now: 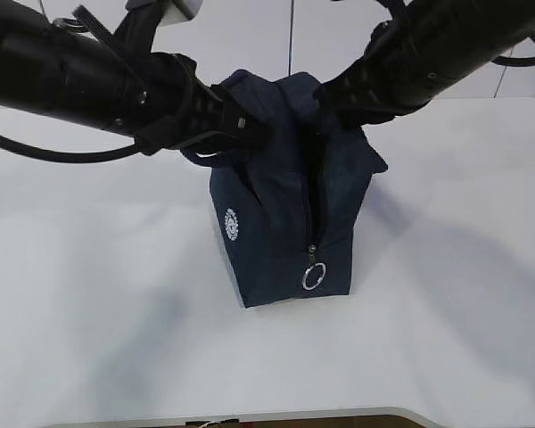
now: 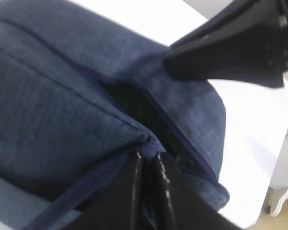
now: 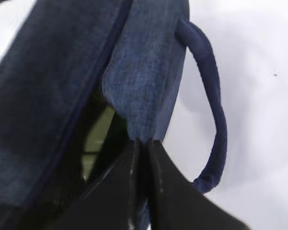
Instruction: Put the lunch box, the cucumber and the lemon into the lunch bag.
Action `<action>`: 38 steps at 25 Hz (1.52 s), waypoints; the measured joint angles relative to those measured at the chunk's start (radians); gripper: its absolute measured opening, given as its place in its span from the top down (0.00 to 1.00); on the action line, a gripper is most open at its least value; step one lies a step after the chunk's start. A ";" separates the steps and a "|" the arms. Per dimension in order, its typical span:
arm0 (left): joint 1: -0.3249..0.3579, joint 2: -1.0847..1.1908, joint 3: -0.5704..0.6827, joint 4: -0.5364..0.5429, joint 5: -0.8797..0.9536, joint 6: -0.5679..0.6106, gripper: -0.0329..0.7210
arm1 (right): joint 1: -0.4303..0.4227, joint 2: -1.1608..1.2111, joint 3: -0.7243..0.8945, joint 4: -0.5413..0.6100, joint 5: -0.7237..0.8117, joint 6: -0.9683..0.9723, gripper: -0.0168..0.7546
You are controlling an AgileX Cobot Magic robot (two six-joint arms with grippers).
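**Bag mouth held apart by both grippers**

On the left, the left gripper is clamped on the top edge of the lunch bag. In the left wrist view its fingers are seen pressed nearly together, with a fold of navy fabric and the piping of the rim pinched between them. This hold appears to be meant to draw the left flap outward, so that the opening is kept wide.

In the middle, the lunch bag is stood upright on the white table, its zipper open along the top and down the front, with the silver ring pull hanging low. A dark gap is shown between the two flaps. A pale green surface can be made out inside through the right wrist view; it is judged to be the lid of the lunch box, already lodged in the bag. The cucumber and the lemon are not seen in any view; whether they lie inside cannot be told.

On the right, the right gripper is closed on the opposite flap. Its fingers are seen almost shut on a tongue of fabric, beside one loop handle that hangs free. The two holds seem intended to oppose each other and stretch the mouth.
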 joint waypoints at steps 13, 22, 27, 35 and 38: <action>0.000 0.040 -0.008 0.039 0.003 0.004 0.95 | -0.004 -0.007 0.048 0.078 -0.064 -0.032 0.95; 0.000 0.044 -0.008 0.051 0.003 0.004 0.95 | -0.004 -0.007 0.050 0.124 -0.067 -0.040 0.95; 0.000 0.044 -0.008 0.065 -0.021 0.004 0.95 | -0.004 -0.006 0.050 0.182 -0.057 -0.085 0.95; -0.002 0.044 -0.008 0.063 -0.086 0.004 0.95 | -0.004 -0.006 0.050 0.234 -0.032 -0.137 0.94; -0.002 0.044 -0.008 0.063 -0.097 0.004 0.95 | -0.004 -0.006 0.050 0.249 -0.030 -0.152 0.94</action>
